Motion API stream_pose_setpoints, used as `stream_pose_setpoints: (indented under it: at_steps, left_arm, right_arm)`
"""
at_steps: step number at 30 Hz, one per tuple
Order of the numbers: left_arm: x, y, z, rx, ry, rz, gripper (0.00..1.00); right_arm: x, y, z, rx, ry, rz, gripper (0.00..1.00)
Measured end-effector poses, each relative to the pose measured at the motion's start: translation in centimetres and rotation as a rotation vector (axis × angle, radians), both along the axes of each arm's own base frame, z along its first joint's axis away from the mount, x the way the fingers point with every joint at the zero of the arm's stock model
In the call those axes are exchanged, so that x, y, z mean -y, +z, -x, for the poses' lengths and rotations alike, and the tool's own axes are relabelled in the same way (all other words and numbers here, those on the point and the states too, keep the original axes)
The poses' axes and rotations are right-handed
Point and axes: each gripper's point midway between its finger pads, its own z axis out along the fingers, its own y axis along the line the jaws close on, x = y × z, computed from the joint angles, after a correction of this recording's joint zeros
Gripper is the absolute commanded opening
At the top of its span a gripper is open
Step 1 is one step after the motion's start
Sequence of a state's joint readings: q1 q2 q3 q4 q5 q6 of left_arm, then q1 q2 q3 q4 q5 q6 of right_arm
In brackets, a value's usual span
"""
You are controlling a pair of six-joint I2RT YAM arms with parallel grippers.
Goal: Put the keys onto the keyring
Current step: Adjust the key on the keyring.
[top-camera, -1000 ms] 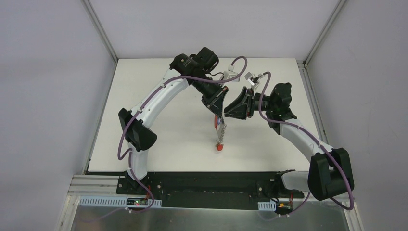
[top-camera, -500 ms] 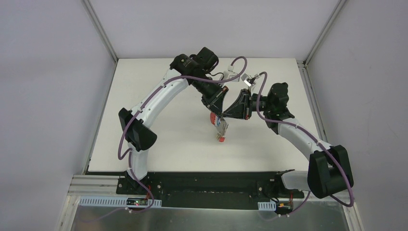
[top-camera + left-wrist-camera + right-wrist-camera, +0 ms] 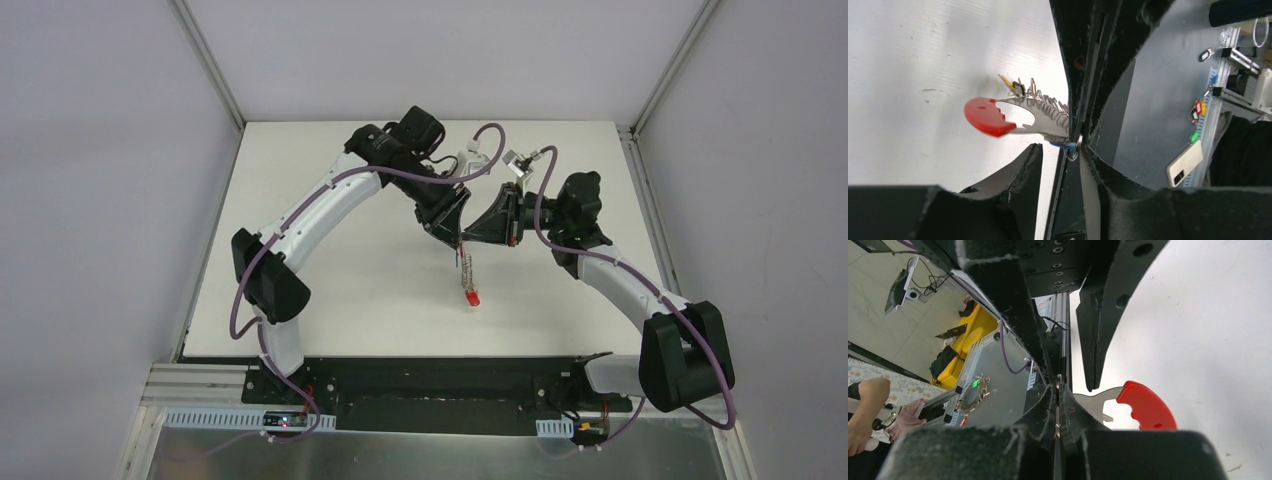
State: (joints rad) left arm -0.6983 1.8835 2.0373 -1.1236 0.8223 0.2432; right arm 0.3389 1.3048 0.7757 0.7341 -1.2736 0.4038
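The keyring (image 3: 468,275) hangs above the white table, grey clip half up and red half (image 3: 471,297) down. My right gripper (image 3: 468,240) is shut on the keyring's grey end (image 3: 1093,402), and a thin metal ring shows at its fingertips (image 3: 1068,412). The red half (image 3: 1145,405) sticks out to the right. My left gripper (image 3: 456,232) stands right against it with its jaws apart, holding nothing. In the left wrist view the keyring (image 3: 993,116) juts left. Small keys with yellow, dark and red tags (image 3: 1018,86) hang on its clips. A blue tag (image 3: 1060,145) with a small ring sits at my right gripper's fingertips.
Both arms meet over the back middle of the white table (image 3: 330,260). Grey walls and aluminium posts (image 3: 205,65) close the back and sides. A black base rail (image 3: 430,375) runs along the near edge.
My right gripper has shut on the keyring's grey end and my left gripper has opened. The keyring now hangs straighter, its red end a little further right.
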Motion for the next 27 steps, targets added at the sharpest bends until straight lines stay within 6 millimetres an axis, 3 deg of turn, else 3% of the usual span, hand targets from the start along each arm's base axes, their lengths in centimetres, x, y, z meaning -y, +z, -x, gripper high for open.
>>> stream_pose_setpoints:
  at_steps: [6, 11, 16, 27]
  left_arm:
    - [-0.5, 0.8, -0.4, 0.119, -0.009, 0.081, 0.35]
    - [-0.1, 2.0, -0.7, 0.187, -0.025, 0.135, 0.23]
    - [0.1, 2.0, -0.7, 0.190, -0.038, 0.154, 0.08]
    - [0.2, 1.5, -0.3, 0.143, -0.041, 0.163, 0.00]
  right_arm:
    - [0.2, 0.3, -0.6, -0.011, -0.029, -0.008, 0.00]
    - [0.3, 0.4, -1.1, -0.019, -0.052, -0.011, 0.00]
    - [0.6, 0.4, -1.4, -0.027, -0.068, -0.012, 0.00]
    - [0.9, 0.5, -2.6, -0.038, -0.129, -0.018, 0.00]
